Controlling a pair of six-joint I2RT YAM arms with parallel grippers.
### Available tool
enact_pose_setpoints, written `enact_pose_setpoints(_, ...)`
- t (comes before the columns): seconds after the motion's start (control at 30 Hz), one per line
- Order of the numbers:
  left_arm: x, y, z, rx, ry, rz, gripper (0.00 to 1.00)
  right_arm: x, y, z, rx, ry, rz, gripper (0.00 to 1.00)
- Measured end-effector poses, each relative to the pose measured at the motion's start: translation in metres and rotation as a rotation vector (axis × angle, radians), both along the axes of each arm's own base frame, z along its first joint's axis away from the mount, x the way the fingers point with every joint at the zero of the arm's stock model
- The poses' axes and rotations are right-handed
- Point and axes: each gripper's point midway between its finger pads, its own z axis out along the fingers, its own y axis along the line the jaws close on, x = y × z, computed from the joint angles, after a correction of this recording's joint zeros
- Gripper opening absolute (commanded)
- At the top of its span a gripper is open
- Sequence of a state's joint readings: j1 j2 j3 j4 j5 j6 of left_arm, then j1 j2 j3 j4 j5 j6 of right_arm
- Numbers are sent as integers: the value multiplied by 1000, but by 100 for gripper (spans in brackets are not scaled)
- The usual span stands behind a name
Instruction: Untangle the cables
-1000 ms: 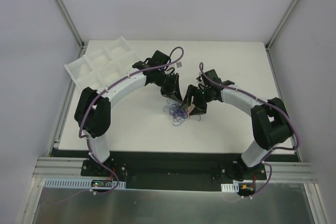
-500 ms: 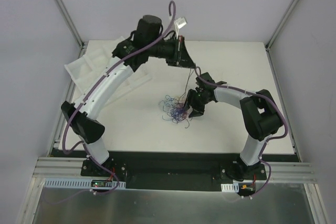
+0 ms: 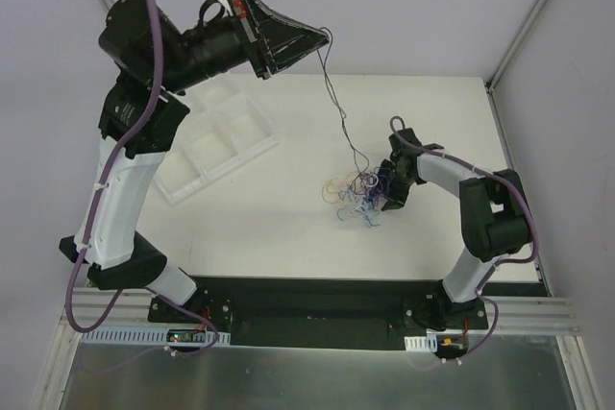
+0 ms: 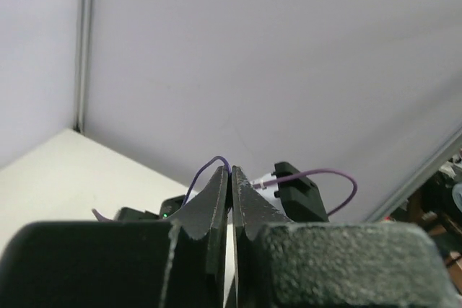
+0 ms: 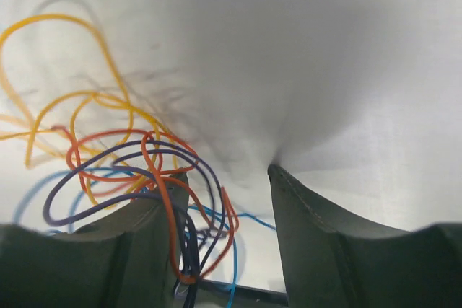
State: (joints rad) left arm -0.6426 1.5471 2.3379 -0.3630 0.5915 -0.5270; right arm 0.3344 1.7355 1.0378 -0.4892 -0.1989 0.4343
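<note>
The cables (image 3: 356, 195) lie in a loose tangle on the white table, right of centre. My left gripper (image 3: 325, 37) is raised high above the table's back and is shut on one thin dark purple cable (image 3: 337, 103), which runs down in a long line to the tangle. In the left wrist view, this cable (image 4: 203, 172) arches out of the shut tips of the left gripper (image 4: 232, 172). My right gripper (image 3: 389, 195) is down at the tangle's right side. It stands open (image 5: 225, 174), with orange, purple and blue loops (image 5: 167, 200) lying between its fingers, against the left one.
A white compartment tray (image 3: 216, 141) lies at the back left of the table, under the raised left arm. Grey walls stand close on both sides and behind.
My left arm has risen from the tangle to high above the table, drawing one cable out long. The tangle and my right gripper have shifted a little to the right. The right jaws have narrowed.
</note>
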Motion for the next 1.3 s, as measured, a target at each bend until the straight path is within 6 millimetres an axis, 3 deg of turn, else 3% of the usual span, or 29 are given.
enact_pose_setpoints(0.13,-9,15,23,-59,-72,49,0,1,-37,1,-97,5,-56,57)
enact_pose_setpoints(0.23,-2,17,16,-59,-52,86,0,-1,-55,9,-149,-4,-43,64)
enact_pose_setpoints(0.37,27,4,-18,-10,53,128,0,6,-62,34,-175,-45,63,82)
enact_pose_setpoints(0.47,57,-6,-55,43,168,160,0,14,-63,63,-178,-133,146,86)
enact_pose_setpoints(0.57,82,-12,-90,92,280,192,0,9,-61,93,-150,-217,192,88)
enact_pose_setpoints(0.67,95,-15,-110,115,352,203,0,0,-49,124,-66,-312,227,89)
enact_pose_setpoints(0.8,94,-17,-112,108,391,194,0,-16,-4,151,131,-434,298,89)
enact_pose_setpoints(0.93,92,-17,-113,106,403,188,0,-29,35,136,303,-371,268,85)
enact_pose_setpoints(1.13,89,-18,-116,107,426,169,0,-18,52,108,303,-273,180,63)
enact_pose_setpoints(1.3,79,-20,-110,109,418,115,0,-11,76,108,331,-270,175,64)
